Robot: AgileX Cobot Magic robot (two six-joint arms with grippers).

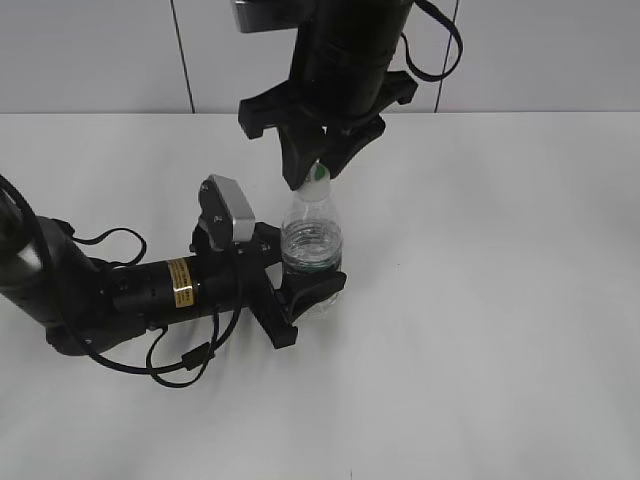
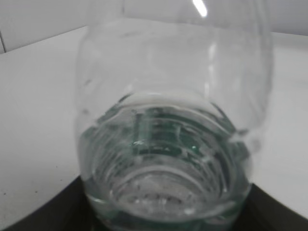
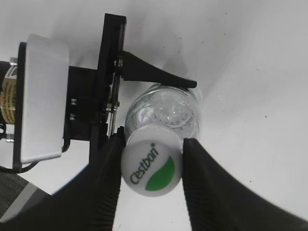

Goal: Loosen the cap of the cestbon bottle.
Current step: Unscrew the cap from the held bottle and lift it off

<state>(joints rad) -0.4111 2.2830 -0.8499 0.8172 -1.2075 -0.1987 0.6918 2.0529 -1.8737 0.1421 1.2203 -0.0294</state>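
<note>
The cestbon bottle stands upright on the white table, clear with no label, and fills the left wrist view. My left gripper comes in low from the left and is shut on the bottle's lower body, one finger along its side. The white cap with the green leaf mark sits on the neck. My right gripper hangs straight above, both ridged fingers pressed against the cap's sides.
The left arm lies low across the table's left side with loose black cables beside it. Its silver wrist camera stands just left of the bottle. A grey wall closes the back edge.
</note>
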